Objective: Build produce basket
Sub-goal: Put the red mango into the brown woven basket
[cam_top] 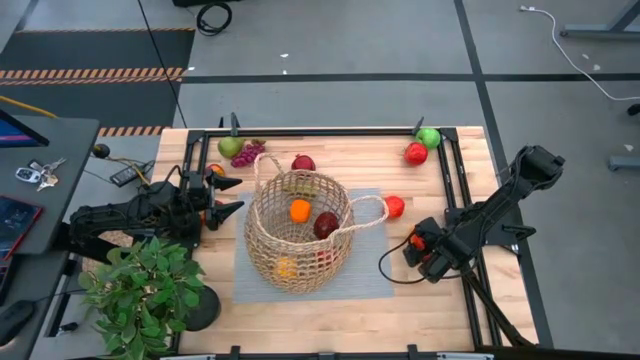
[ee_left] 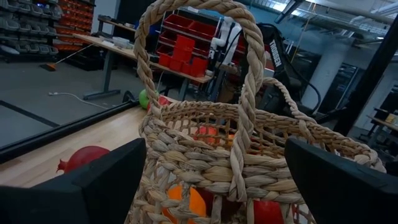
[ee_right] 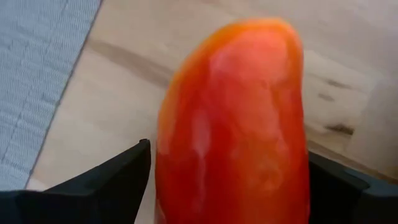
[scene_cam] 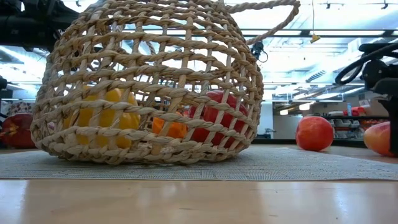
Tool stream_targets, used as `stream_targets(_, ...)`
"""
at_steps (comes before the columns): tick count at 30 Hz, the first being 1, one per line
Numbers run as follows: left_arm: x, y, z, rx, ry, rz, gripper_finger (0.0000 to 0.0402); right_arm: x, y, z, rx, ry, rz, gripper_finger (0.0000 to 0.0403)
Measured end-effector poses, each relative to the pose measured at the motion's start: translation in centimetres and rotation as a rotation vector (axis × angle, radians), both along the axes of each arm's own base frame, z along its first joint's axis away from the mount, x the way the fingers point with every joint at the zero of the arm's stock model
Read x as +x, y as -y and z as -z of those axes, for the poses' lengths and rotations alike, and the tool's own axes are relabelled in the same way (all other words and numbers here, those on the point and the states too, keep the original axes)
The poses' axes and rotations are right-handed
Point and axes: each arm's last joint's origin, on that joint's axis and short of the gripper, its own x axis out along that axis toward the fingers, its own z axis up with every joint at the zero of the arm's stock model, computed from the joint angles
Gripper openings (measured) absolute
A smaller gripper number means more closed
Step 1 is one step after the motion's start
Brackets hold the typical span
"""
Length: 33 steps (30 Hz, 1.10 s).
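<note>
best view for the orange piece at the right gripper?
Right wrist view: the orange piece fills the picture between the right gripper fingers. High view shows only an orange speck; low view, an edge sliver; left wrist, nothing.

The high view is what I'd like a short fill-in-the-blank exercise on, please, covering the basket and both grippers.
1. The wicker basket sits on a grey ____.
2. The right gripper closes around an ____ fruit.
3. The left gripper is open on the basket's ____ side.
4. The potted plant stands near the ____ arm.

Missing words: mat; orange-red; left; left
</note>
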Motion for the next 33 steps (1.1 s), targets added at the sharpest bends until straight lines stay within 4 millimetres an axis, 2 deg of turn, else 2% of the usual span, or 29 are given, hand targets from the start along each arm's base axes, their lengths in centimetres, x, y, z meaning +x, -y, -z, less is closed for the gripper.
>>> stream_targets(3,0.0,0.0,0.0,0.0,0.0,0.0,0.0389,0.0,-0.1,0.0,0.02,-0.021,-0.012,0.033)
stream_targets(8,0.0,0.0,0.0,0.0,0.0,0.0,0.0389,0.0,-0.1,0.0,0.019,-0.024,-0.021,0.0269)
stream_targets(12,0.0,0.0,0.0,0.0,0.0,0.0,0.0389,0.0,-0.1,-0.1,0.016,-0.032,-0.041,0.0267)
stream_targets(15,0.0,0.0,0.0,0.0,0.0,0.0,0.0389,0.3,-0.3,-1.2,-0.009,-0.043,-0.057,0.0267)
stream_targets(19,0.0,0.0,0.0,0.0,0.0,0.0,0.0389,0.5,-0.1,-4.7,-0.129,-0.066,-0.056,0.0267)
stream_targets(24,0.0,0.0,0.0,0.0,0.0,0.0,0.0389,1.8,-0.7,-10.7,-0.187,0.062,-0.124,0.0278)
stream_targets(29,0.0,0.0,0.0,0.0,-0.001,0.0,0.0389,3.6,-2.4,-15.7,-0.061,0.213,-0.304,0.028)
stream_targets(33,0.0,0.0,0.0,0.0,-0.001,0.0,0.0389,5.2,-4.2,-17.9,0.064,0.358,-0.575,0.0279)
